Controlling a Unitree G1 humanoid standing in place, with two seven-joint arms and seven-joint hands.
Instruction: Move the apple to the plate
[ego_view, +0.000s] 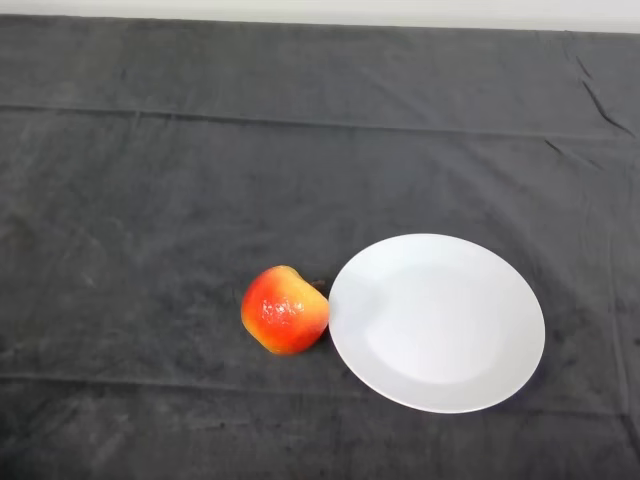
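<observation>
A red and yellow apple (284, 310) lies on the dark cloth, right at the left rim of a white plate (437, 322). The apple looks to touch the plate's edge, resting on the cloth and not on the plate. The plate has nothing on it and sits right of centre, toward the near edge.
The dark cloth (200, 180) covers the whole table, with creases running across it. The table's far edge (320, 20) runs along the top of the view.
</observation>
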